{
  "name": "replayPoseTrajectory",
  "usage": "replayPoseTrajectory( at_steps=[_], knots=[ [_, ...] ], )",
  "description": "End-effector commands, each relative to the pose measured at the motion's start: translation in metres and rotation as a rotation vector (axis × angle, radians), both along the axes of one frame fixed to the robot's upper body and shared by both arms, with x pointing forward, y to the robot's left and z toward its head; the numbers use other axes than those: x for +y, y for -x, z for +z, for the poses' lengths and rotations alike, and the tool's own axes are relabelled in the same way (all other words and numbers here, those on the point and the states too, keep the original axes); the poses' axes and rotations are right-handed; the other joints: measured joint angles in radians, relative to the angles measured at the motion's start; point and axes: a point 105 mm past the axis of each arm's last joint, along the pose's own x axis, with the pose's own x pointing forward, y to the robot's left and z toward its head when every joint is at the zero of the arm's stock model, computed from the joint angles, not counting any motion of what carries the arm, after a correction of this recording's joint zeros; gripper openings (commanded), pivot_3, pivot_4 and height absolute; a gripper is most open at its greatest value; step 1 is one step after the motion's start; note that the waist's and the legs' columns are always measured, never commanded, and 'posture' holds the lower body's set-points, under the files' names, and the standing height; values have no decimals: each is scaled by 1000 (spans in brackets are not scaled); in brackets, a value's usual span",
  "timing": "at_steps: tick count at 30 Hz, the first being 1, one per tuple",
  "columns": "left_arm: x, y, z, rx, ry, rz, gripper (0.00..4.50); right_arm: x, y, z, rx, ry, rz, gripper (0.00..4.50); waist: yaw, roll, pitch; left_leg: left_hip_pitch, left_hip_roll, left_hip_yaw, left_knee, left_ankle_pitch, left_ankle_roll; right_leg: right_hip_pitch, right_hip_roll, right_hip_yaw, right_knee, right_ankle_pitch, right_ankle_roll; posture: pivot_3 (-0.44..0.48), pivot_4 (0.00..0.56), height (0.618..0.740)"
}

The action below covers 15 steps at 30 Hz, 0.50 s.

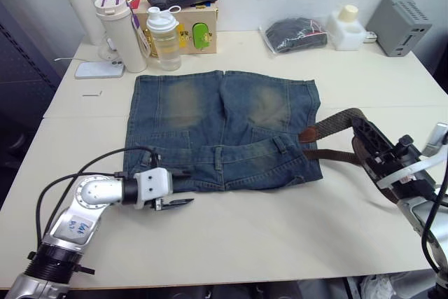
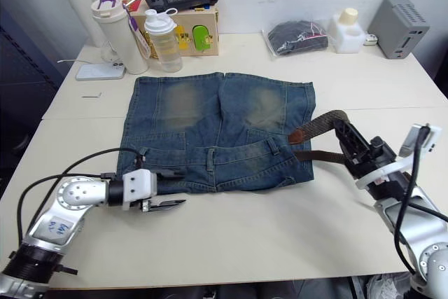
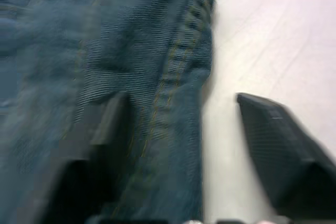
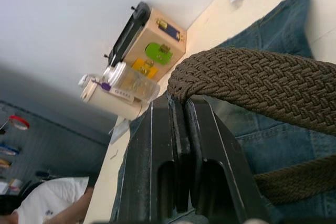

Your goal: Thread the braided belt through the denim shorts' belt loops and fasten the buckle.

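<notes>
the denim shorts (image 1: 222,129) are lying flat in the middle of the table (image 1: 280,243), waistband toward the robot. the braided belt (image 1: 334,125) is looping off the shorts' right side, its leather tip (image 1: 308,134) resting on the denim near a belt loop (image 1: 280,144). the right gripper (image 1: 364,133) is pinching the belt's woven strap between closed fingers. the left gripper (image 1: 180,187) is sitting at the waistband's left end with fingers spread wide, one finger (image 3: 105,124) over the denim edge, the other over bare table.
</notes>
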Motion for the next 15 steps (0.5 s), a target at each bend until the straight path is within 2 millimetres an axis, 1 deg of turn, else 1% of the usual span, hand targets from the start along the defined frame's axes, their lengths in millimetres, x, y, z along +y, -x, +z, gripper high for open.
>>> replayPoseTrajectory(
  at_steps=[1, 3, 5, 7, 11, 15],
  knots=[
    [-2, -2, 40, 31, 119, -20, 3474, 7, -7, 1, 1, 43, 20, 0, 2, 0, 0, 0, 0, -1, 1, 0, 0, 0, 0, -1, 0, 0, 0, 0, 150, 690],
    [-7, -4, 55, 51, 181, -29, 3474, 7, -13, -1, 10, 65, 16, 0, 1, 0, 0, -1, -1, -2, 1, 0, 0, 0, 0, -1, 0, 0, 0, 0, 150, 690],
    [-18, -4, 70, 67, 248, -59, 3474, 6, -18, -3, 18, 109, 11, 0, 0, 0, 0, -1, -1, -1, 1, 0, 0, 1, 0, -1, 0, 0, 0, 0, 150, 690],
    [-28, -4, 79, 77, 299, -86, 3474, 5, -23, -5, 27, 159, 12, 0, 0, 0, 0, -1, -1, -1, 1, 0, 0, 1, 1, -2, 0, 0, 0, 0, 150, 690],
    [-51, -9, 84, 70, 343, -129, 3474, 5, -34, -18, 80, 245, 10, 0, 0, 0, 0, 0, -2, 0, 2, 0, 0, 1, 2, -4, 1, 0, 0, 0, 150, 690],
    [-71, -9, 83, 52, 355, -168, 3474, 12, -37, -29, 118, 292, 36, 0, 0, 0, 0, 0, -2, 1, 2, 0, 0, 1, 3, -5, 2, 0, 0, 0, 150, 690]
  ],
)
